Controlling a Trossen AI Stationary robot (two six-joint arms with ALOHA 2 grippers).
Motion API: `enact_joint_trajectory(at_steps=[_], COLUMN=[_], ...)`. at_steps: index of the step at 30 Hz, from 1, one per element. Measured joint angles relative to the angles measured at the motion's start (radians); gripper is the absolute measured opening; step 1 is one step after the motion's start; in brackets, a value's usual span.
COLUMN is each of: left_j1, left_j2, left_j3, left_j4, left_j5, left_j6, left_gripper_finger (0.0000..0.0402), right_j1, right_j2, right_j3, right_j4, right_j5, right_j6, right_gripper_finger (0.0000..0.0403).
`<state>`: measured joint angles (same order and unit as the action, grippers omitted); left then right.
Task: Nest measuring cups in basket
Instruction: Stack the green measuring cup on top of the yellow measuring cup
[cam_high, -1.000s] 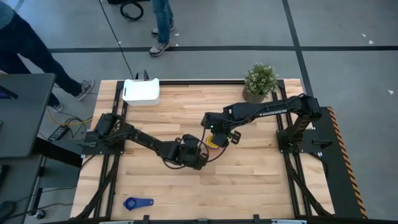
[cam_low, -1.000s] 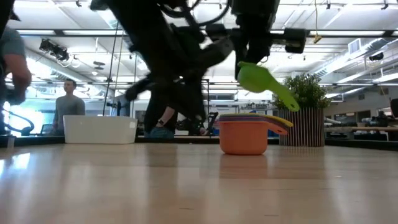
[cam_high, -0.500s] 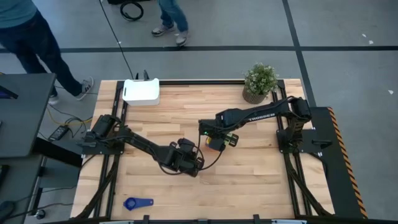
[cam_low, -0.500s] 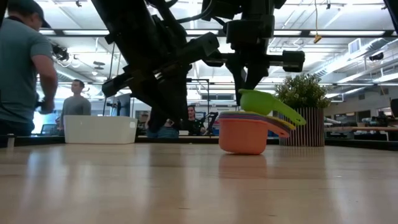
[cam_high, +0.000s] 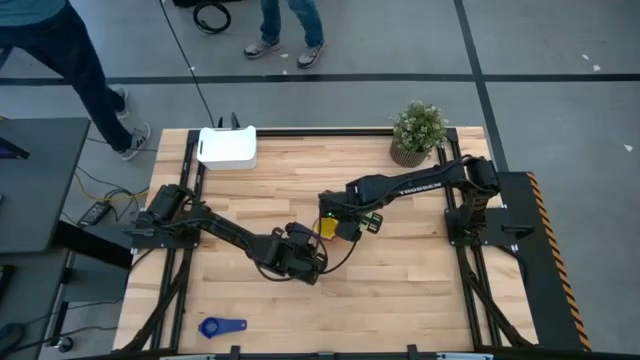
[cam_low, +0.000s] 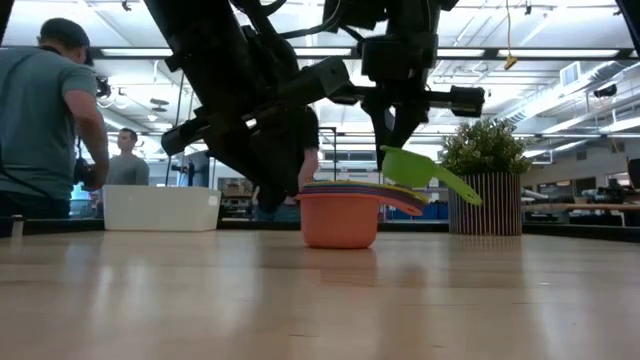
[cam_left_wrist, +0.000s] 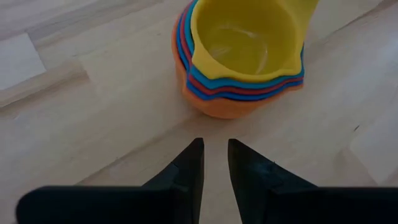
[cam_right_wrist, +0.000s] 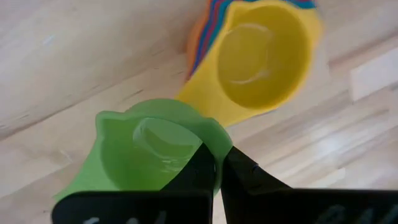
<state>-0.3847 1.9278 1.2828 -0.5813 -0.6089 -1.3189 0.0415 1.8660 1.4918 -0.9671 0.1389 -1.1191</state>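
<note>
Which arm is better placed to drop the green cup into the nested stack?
Right. The right gripper already pinches the small green plastic measuring cup beside the orange-based stack of nested cups; the left gripper is empty, nearly closed, pointing at the stack.

In the high view the right pincer (cam_high: 345, 226) covers most of the cup stack (cam_high: 327, 228); only a yellow bit shows, and a bit of the green cup shows there. In the low view the arms hide the left side of the stack's (cam_low: 341, 212) rim and much of the room behind. The right wrist view cuts off the green cup's (cam_right_wrist: 149, 151) handle behind the pincer. The left wrist view crops the yellow cup's (cam_left_wrist: 249, 38) handle.
</note>
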Motion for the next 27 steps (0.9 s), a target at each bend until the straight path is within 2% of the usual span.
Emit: enact_joint_trajectory(at_steps=[6,9,14,27], left_j1=[0.007,0.032,0.076,0.158], left_j2=[0.016,0.039,0.077,0.109], left_j3=[0.001,0.001,0.001,0.000], left_j4=[-0.113,-0.120,-0.052,0.194], left_j5=[-0.026,-0.007,0.011,0.046], left_j6=[-0.012,0.003,0.096,0.338], left_gripper_finger=[0.0079,0.0079,0.0079,0.0079], right_j1=[0.002,0.002,0.002,-0.011], right_j2=[-0.002,-0.003,-0.003,-0.003], right_j3=[0.099,0.142,0.185,0.189], right_j4=[-0.036,-0.054,-0.086,-0.097], right_j5=[-0.001,-0.005,-0.008,-0.023], right_j6=[0.026,0.035,0.035,0.035], right_gripper_finger=[0.0011,0.0011,0.0011,0.0011])
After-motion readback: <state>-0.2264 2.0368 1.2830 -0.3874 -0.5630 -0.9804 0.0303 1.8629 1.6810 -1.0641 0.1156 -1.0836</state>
